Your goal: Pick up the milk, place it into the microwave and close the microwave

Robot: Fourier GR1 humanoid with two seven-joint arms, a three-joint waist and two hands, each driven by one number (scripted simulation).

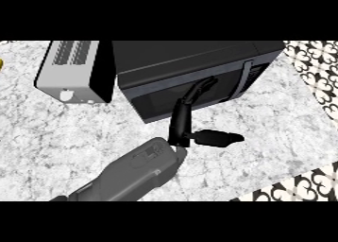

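Place: a kitchen, seen from above the worktop.
Worktop: white-and-grey marbled stone counter (60, 132) fills the middle.
12 o'clock: boxy black microwave (192, 66) with a dark glass door stands on it.
10 o'clock: silver-grey metal appliance (67, 71) with vent slots, just beside the microwave.
3 and 5 o'clock: black-and-white patterned floor tiles (322, 71) beyond the counter's edge.

Even, bright light on the counter (53, 137) — the microwave (192, 61) reads dark, perhaps faintly glossy.
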